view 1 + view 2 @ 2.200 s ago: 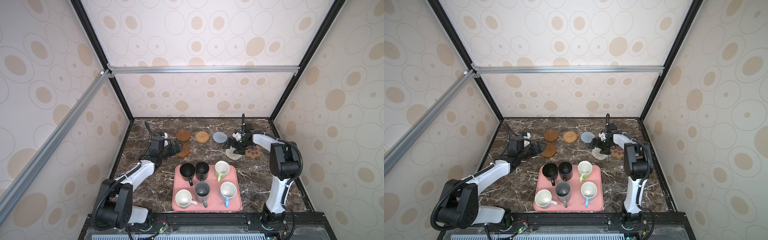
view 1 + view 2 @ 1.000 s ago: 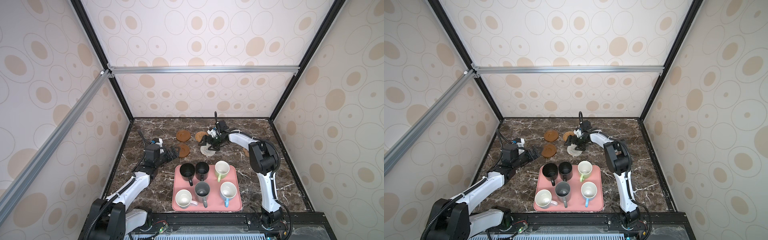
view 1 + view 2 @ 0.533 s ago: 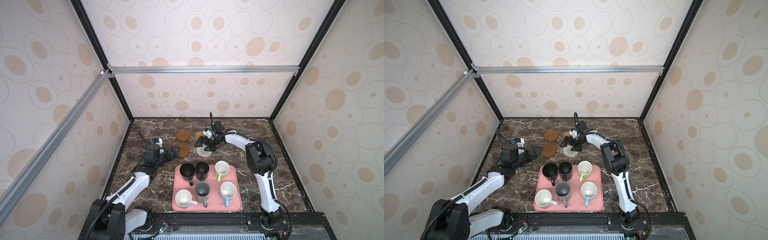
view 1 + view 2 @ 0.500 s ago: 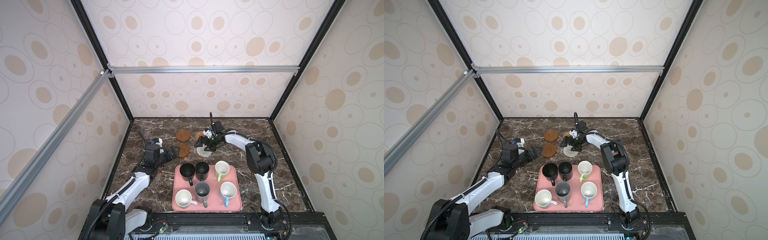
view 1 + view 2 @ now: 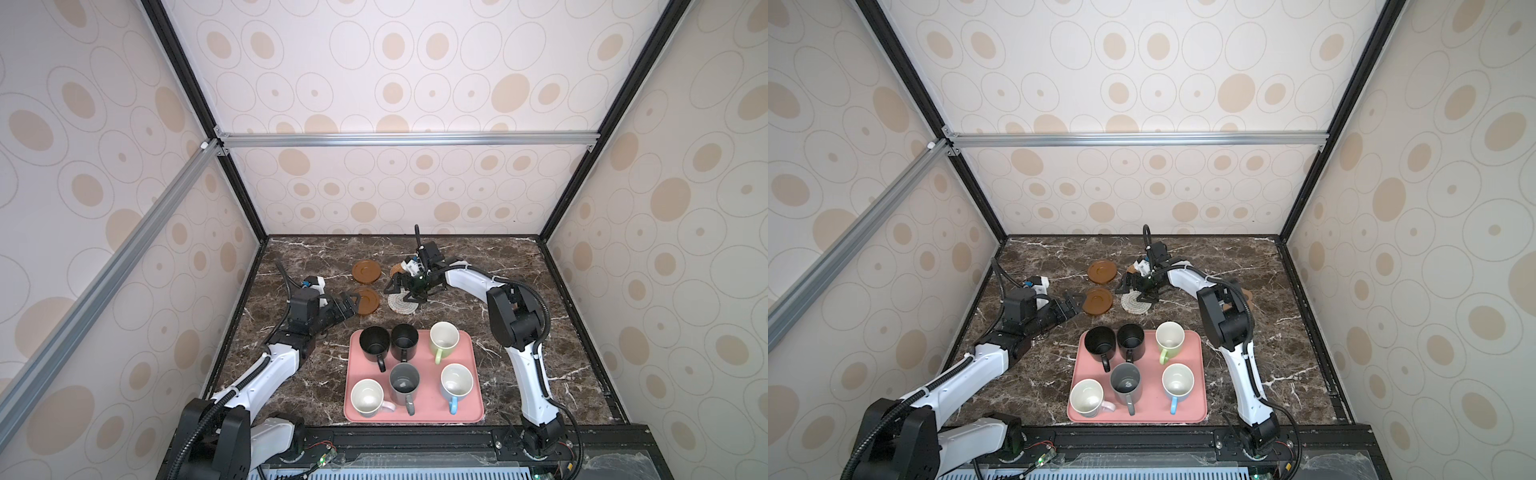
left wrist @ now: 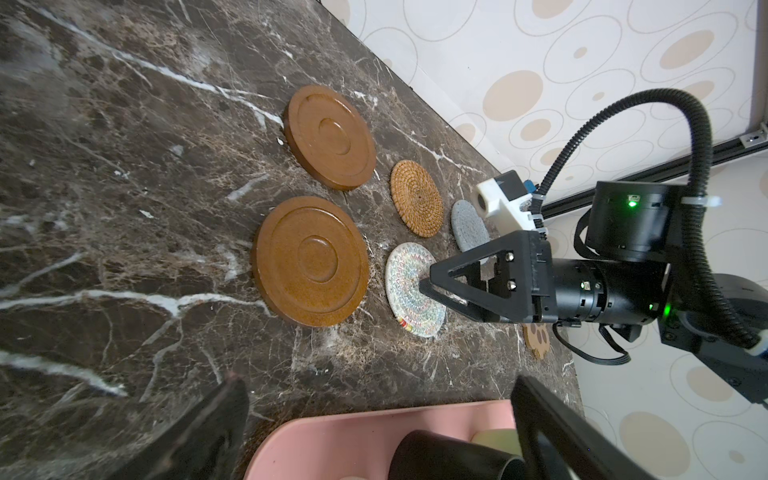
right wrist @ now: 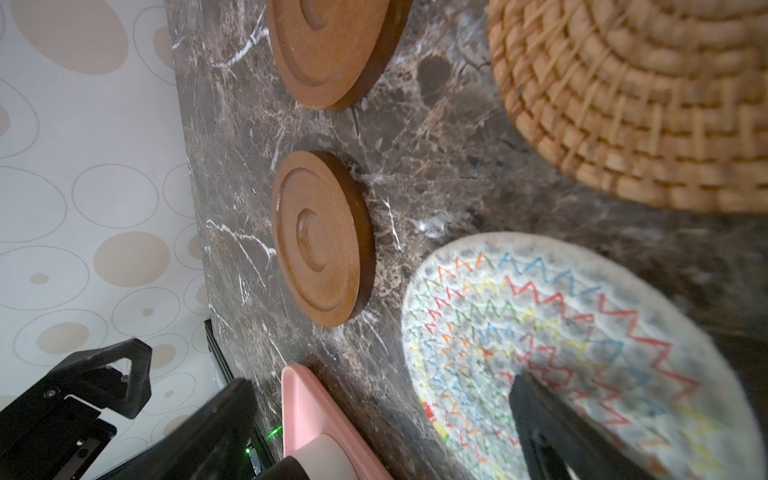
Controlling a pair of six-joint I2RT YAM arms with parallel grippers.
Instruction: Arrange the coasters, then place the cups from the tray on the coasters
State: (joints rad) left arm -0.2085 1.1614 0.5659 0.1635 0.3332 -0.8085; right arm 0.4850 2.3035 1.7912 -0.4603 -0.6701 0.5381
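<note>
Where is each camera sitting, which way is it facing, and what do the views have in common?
Both top views: high over the robot's base side, looking down and forward at the marble table, tray nearest, both arms whole.
Left wrist: on the left arm, looking between the fingers of the open left gripper across the table at the right gripper.
Right wrist: low over the table, own open fingers framing the whitish coaster.
Shared: both wrist views show that coaster, the wooden disc beside it, the rattan coaster.

Dark brown marble tabletop [image 5: 324,253]; cream oval-patterned walls [image 5: 415,62]; aluminium crossbar [image 5: 407,139]; black corner posts [image 5: 239,187].
</note>
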